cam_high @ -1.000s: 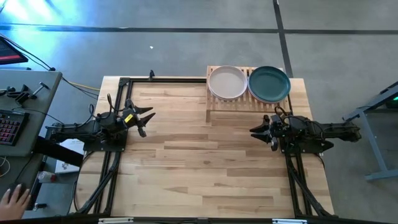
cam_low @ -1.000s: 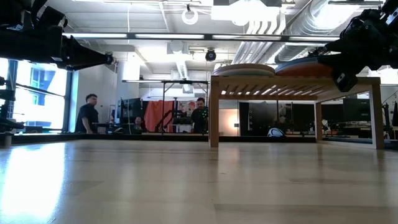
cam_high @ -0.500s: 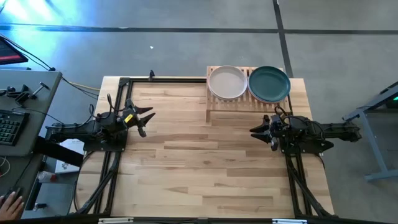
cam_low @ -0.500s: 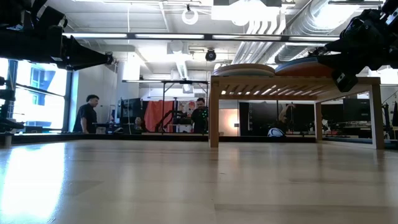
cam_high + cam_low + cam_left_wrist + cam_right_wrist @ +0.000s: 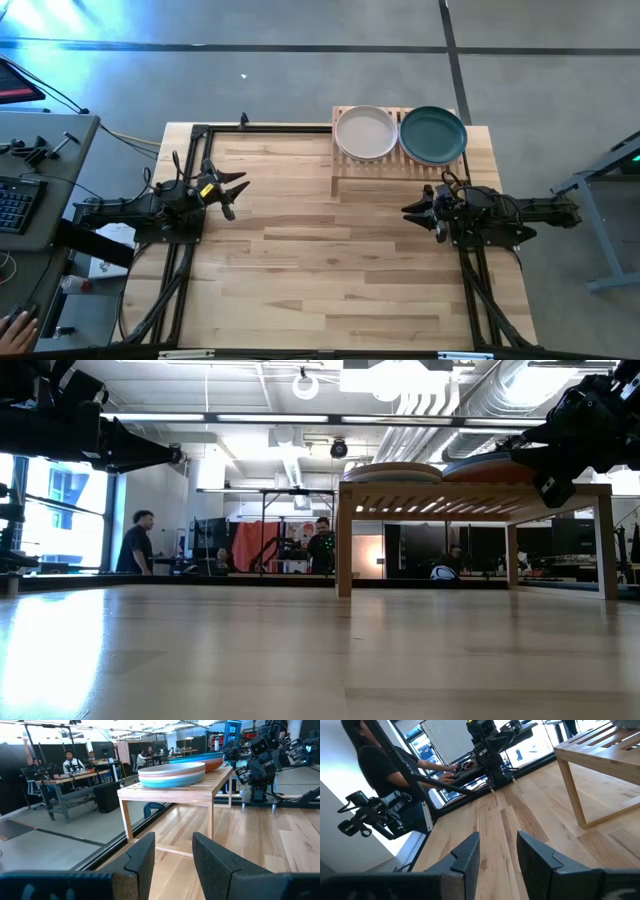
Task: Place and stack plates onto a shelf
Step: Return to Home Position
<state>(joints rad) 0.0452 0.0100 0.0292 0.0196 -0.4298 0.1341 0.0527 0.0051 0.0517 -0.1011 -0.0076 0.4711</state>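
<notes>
The bamboo shelf [image 5: 400, 160] stands at the table's far right. Two stacks of plates rest on its slats: one topped by a grey-white plate [image 5: 366, 133], one topped by a dark teal plate [image 5: 433, 135]. The left wrist view shows the shelf [image 5: 172, 792] with the grey-white-topped stack [image 5: 171, 774] and a stack with blue and terracotta rims [image 5: 205, 761]. My left gripper [image 5: 232, 192] [image 5: 174, 865] hovers open over the table's left part, far from the shelf. My right gripper [image 5: 410, 212] [image 5: 497, 860] hovers open just in front of the shelf's near edge [image 5: 600, 775].
Bare wooden tabletop [image 5: 330, 270] stretches between the two arms and toward the near edge. A desk with a keyboard [image 5: 15, 205] stands left of the table, with a person's hand [image 5: 10, 325] near it. People [image 5: 140, 542] show in the room behind.
Both arms have kept still, and so have the plates. The person's hand beside the table's near left corner has drawn back toward the picture's edge.
</notes>
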